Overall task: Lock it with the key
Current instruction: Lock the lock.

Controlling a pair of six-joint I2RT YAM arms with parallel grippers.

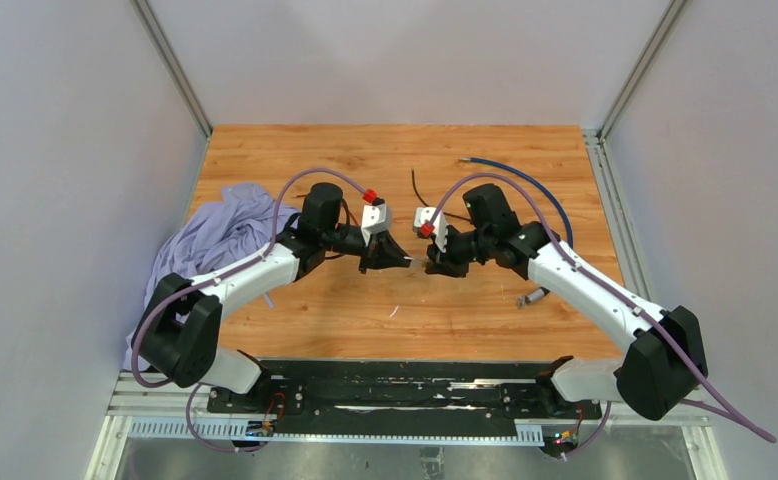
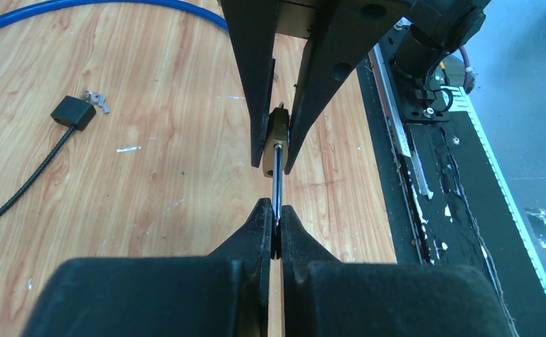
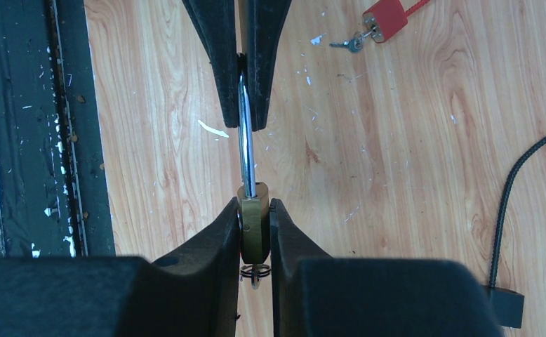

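Brass padlock [image 3: 254,232], judged rigid, light and slick: left gripper [image 2: 275,210] pinches the shackle [image 3: 246,140], right gripper [image 3: 255,210] clamps the flat body, the surest hold.

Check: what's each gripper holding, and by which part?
One padlock: left gripper pinches its shackle, right gripper clamps the brass body.

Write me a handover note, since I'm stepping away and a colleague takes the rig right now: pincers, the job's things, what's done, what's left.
The left pincer is shut on the shackle.
The right pincer is closed on the brass padlock body.
A key ring shows under the body; the key itself is hidden.
Done: padlock held between both arms above the table.
Left: seat the shackle if needed, then turn the key. Whether it is locked cannot be told.
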